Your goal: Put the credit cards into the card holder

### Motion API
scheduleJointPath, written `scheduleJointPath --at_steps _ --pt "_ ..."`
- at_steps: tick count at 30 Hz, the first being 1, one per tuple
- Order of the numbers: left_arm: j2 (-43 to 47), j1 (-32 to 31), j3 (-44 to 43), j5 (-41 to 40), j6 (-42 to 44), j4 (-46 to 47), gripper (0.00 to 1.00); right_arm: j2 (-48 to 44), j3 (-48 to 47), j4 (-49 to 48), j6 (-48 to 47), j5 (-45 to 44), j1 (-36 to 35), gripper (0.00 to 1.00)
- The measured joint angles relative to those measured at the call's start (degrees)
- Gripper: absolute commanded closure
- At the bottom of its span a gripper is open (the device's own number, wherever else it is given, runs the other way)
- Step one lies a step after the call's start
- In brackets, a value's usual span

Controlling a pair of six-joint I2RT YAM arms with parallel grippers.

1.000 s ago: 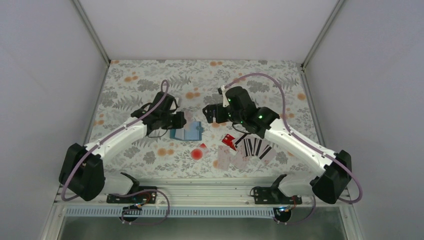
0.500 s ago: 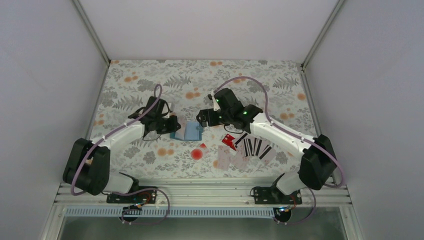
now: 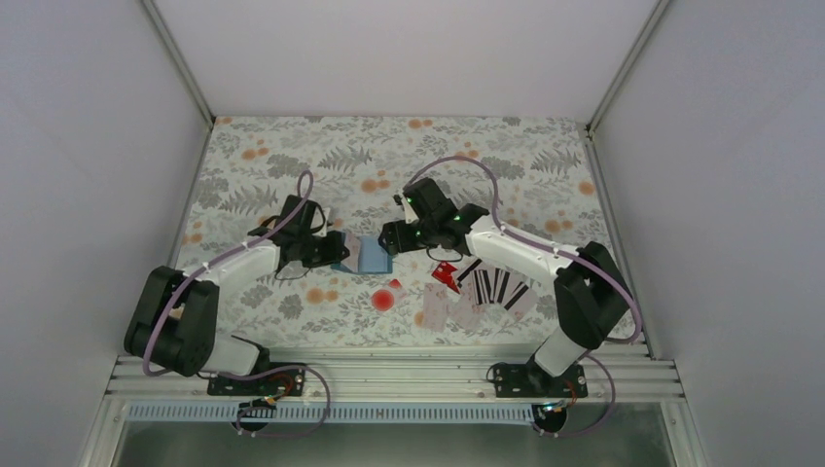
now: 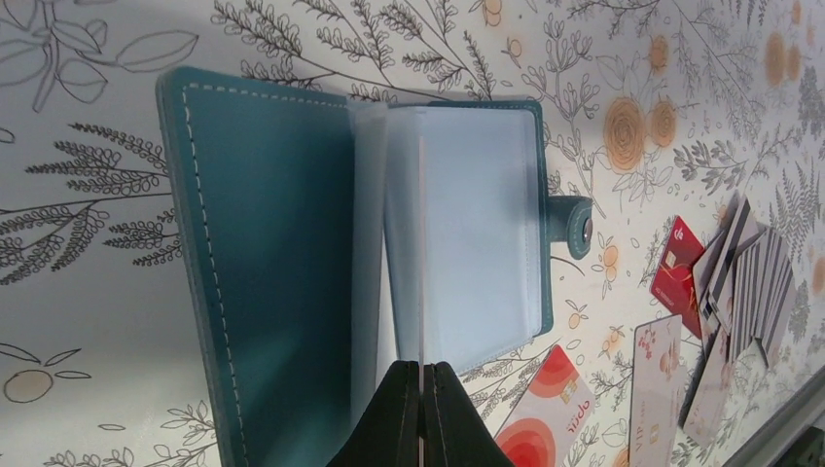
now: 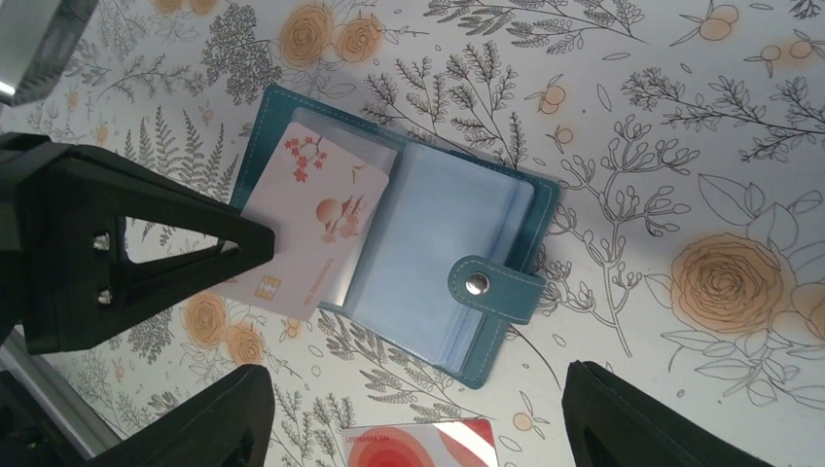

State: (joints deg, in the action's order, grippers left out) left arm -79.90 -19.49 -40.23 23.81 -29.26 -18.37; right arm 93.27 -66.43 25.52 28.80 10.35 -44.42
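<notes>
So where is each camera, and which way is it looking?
Top external: above and behind, looking down at the flowered table; the whole left arm and right arm show, bases nearest.
Left wrist: on the left arm, looking down past the left end effector, shut on a pink card over the card holder.
Right wrist: on the right arm, looking down through the open right end effector; the left end effector shows too.
Shared: all three see the card holder; both wrist views catch its snap tab.
</notes>
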Motion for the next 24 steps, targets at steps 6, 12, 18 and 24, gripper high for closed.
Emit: scheduleJointPath --at_steps 6,12,18,24 --pt "-1.2 0.7 1.6 2.1 -1.2 2.2 0.98 1.1 0.9 -2.1 -0.8 1.4 0.5 0.33" --pt "-1.5 1.1 2.6 3.6 -1.4 4.5 0.98 2.3 1.7 -3.3 -0.9 2.7 1.4 0.35" --pt "-2.2 1.6 2.9 4.5 -1.4 5.8 0.98 3.5 3.1 -4.4 -0.9 3.8 1.9 0.36" --pt "-2.6 1.9 3.1 5.2 -1.0 6.5 0.97 4.4 4.0 -5.6 -1.4 6.5 3.2 0.37"
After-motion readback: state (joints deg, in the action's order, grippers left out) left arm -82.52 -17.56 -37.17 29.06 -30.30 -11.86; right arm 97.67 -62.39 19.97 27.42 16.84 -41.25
